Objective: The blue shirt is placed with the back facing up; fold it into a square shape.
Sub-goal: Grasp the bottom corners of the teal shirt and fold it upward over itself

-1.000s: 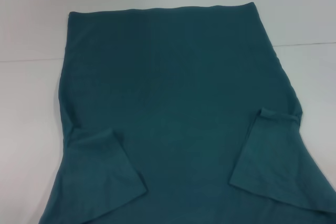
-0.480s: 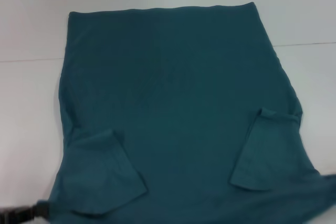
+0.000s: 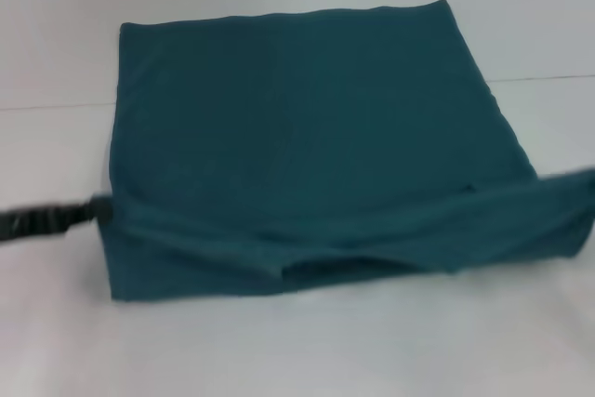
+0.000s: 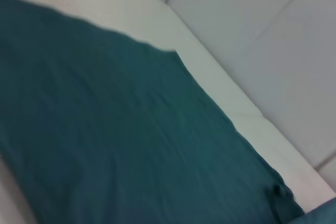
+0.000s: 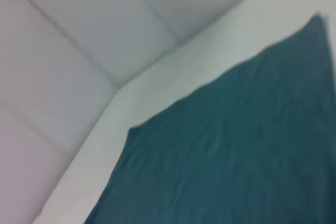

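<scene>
Shirt [image 3: 307, 127]: spread across the desk [image 3: 307, 350], its near edge lifted and doubled toward the far edge
Left gripper [image 3: 93, 211]: at the shirt's left side; closed, holding the shirt
Right gripper: hidden from sight

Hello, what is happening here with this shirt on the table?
A two-armed robot is folding the blue shirt on a white table. The near part of the shirt is lifted and carried over toward the far hem, so a raised fold runs across the near side. The left end effector is at the shirt's left edge, at the end of that fold. The right end effector is not visible; the fold's right end is raised near the picture's right border. The fold is not yet laid flat.
</scene>
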### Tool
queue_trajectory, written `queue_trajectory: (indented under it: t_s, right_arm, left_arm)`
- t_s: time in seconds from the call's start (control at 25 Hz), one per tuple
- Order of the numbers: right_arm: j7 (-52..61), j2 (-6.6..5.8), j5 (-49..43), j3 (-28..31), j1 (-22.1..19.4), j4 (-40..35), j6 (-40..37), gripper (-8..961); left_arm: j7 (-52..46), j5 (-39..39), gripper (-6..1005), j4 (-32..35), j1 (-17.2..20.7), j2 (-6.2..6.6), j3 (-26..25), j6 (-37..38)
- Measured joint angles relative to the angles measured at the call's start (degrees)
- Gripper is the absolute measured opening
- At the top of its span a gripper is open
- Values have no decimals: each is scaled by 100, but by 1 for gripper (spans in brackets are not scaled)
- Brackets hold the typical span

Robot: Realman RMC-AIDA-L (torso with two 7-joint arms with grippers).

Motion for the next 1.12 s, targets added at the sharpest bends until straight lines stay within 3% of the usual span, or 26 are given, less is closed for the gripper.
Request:
queue_trajectory:
  t_s: [0.16, 0.24, 0.6, 0.84, 1.12]
  right_arm:
    - [-134, 121, 140, -30, 309, 36, 557, 41]
    - [-355, 257, 273, -31, 510, 44, 941, 41]
    - [-997, 564, 643, -103, 947, 99, 1995, 41]
    - [-1486, 657, 776, -207, 1298, 326, 2815, 44]
    - [-1710, 658, 856, -448, 1656, 408, 3455, 65]
  left_arm:
    - [142, -184, 19, -279, -409, 22, 10, -799]
    - [389, -514, 20, -497, -596, -17, 25, -1429]
    - [1235, -1133, 20, -1276, -1022, -73, 44, -2690]
    - [1725, -1412, 20, -1370, -1244, -245, 43, -3390]
    - [2229, -1917, 19, -1574, -1421, -245, 47, -3894]
